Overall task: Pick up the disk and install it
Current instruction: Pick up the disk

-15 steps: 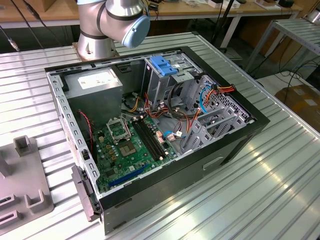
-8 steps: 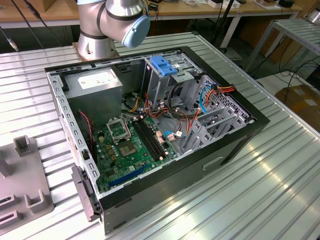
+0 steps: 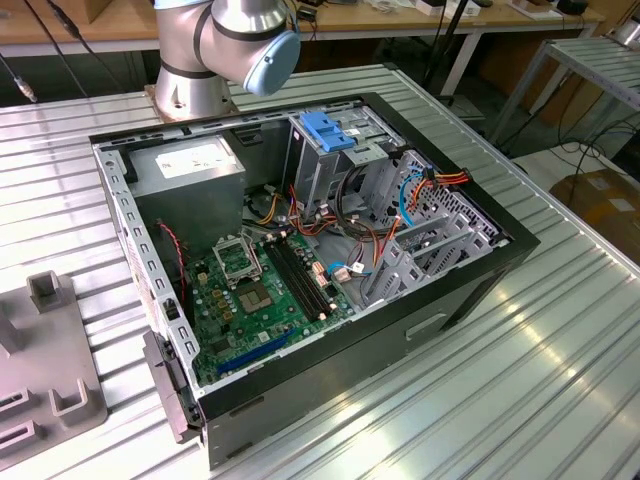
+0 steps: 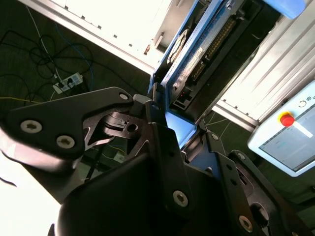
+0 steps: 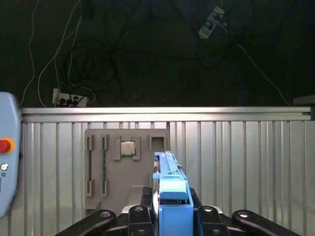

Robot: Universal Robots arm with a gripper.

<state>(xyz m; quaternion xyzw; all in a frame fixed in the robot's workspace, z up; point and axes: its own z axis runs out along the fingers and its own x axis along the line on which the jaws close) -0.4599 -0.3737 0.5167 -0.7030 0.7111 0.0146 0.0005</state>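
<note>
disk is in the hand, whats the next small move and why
Likely carry the disk toward the open computer case. The hand is shut on the disk, holding it edge-on, and the first wrist view faces the grey tray, which sits apart from the case at the exterior view's left. So the disk seems picked up but not yet over the case.

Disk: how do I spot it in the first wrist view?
Find the ribbed metal table with the grey holder plate on it. Nearer the camera, the black tool grips the disk, seen edge-on. Its bright blue frame stands out from the grey around it.
</note>
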